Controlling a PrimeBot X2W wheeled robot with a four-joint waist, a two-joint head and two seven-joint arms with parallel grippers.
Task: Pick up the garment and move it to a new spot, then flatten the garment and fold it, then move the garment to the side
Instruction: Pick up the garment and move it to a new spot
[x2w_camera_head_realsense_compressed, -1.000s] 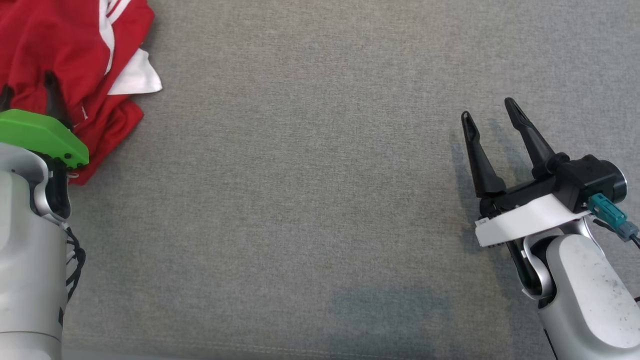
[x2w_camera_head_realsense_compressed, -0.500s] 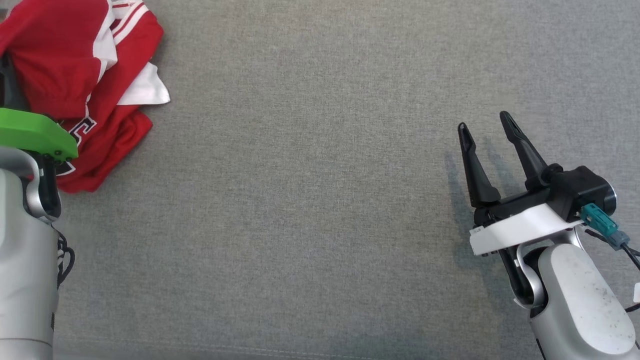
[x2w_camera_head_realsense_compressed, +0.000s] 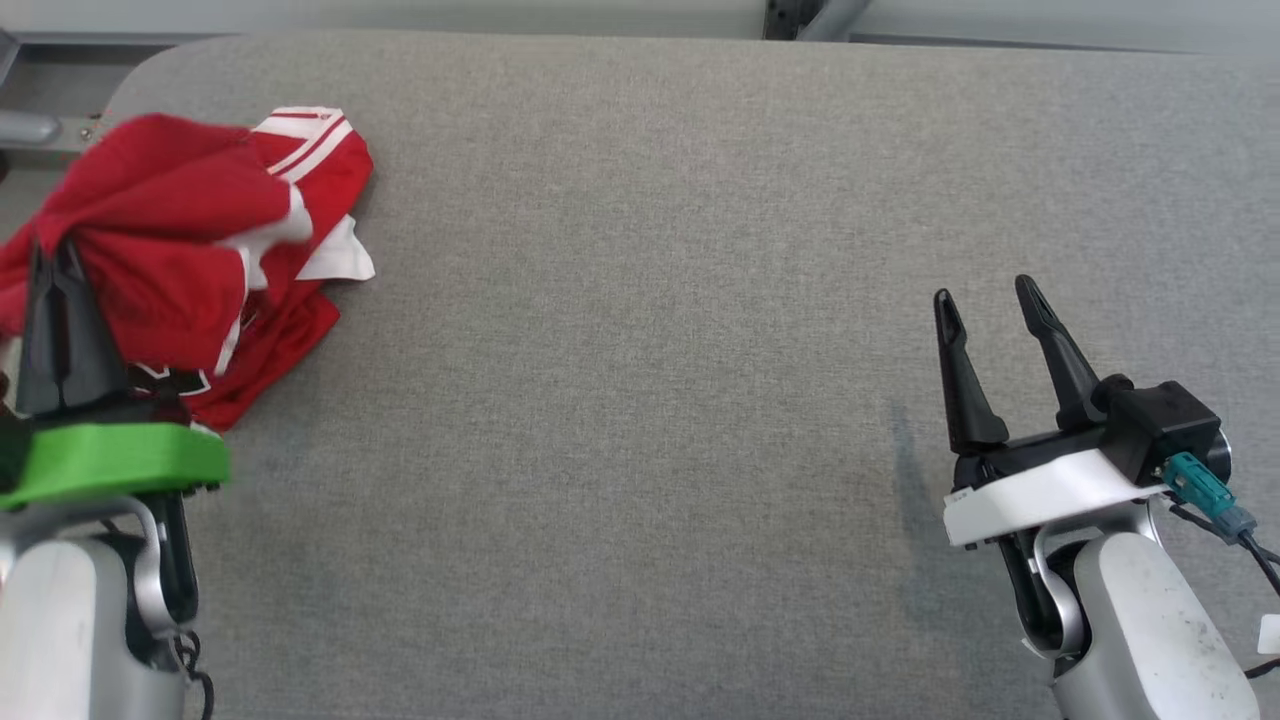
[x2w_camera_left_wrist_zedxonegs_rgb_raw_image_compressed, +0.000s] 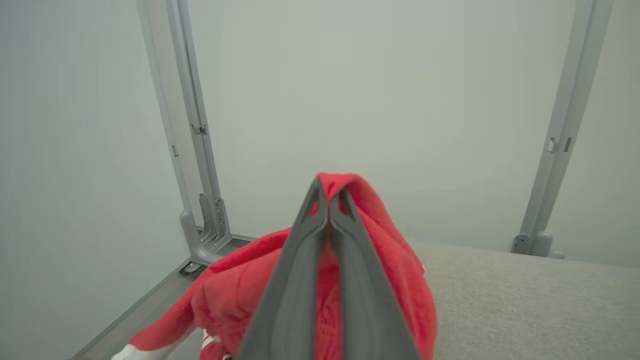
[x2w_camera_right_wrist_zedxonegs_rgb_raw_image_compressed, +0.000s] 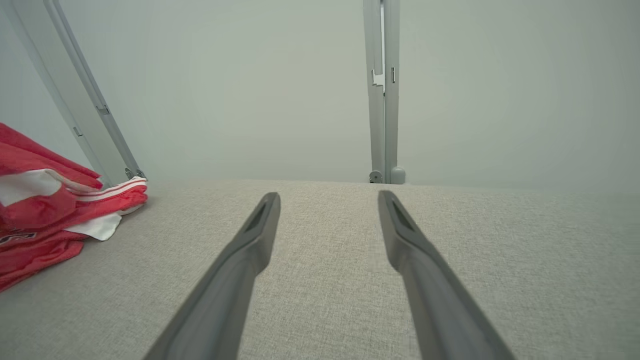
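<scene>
Grey table (x2w_camera_head_realsense_compressed: 640, 250): the red garment (x2w_camera_head_realsense_compressed: 180, 220) sits bunched at its far left corner, a fold pinched between the left gripper's (x2w_camera_head_realsense_compressed: 57, 255) closed fingers. The right gripper (x2w_camera_head_realsense_compressed: 984, 290) gapes wide, empty, well apart.

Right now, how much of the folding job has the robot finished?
Done: the left gripper is shut on a bunch of the red garment. In hand: lifting it; most of it lies crumpled at the left end of the grey table. Left: carrying it to a new spot, flattening, folding, moving it aside. The right gripper is open, holding nothing.
</scene>
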